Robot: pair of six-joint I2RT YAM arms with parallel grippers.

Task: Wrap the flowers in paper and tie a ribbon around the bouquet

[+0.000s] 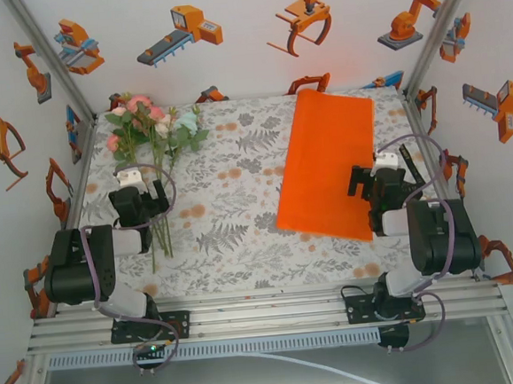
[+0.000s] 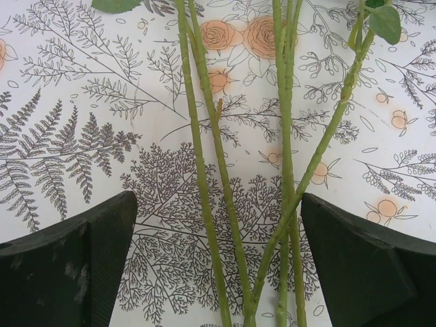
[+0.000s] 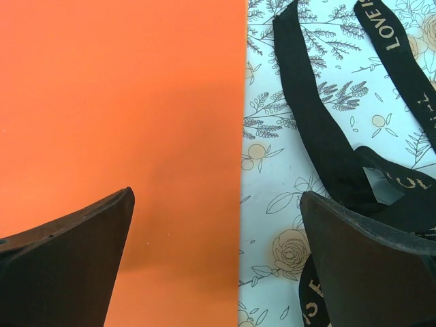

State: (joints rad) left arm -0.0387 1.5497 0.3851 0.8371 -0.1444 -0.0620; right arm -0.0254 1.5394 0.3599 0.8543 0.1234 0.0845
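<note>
Bench state, risks noted.

- Tablecloth (image 1: 241, 220): loose printed fabric under everything. A low pinch could gather the cloth along with the target.
- Paper (image 1: 325, 164): lies flat on the right half, unrolled, nothing on it. It is thin and flush to the cloth. The right gripper (image 3: 216, 193) has its jaws wide apart astride the paper's right edge. Likely failure is a finger skating over the sheet or creasing it rather than lifting the edge.
- Flowers (image 1: 149, 125): far left, blossoms far, stems (image 2: 204, 170) running near, well apart from the paper. The left gripper (image 2: 218, 197) is spread, holding nothing, with the stems between its fingers. The stems fan out and cross, so a closure may catch some and drop others, and the bunch may come apart in transfer.
- Ribbon (image 3: 313, 122): just right of the paper edge, looped beside the right finger. It could be snagged and dragged with the sheet.
</note>
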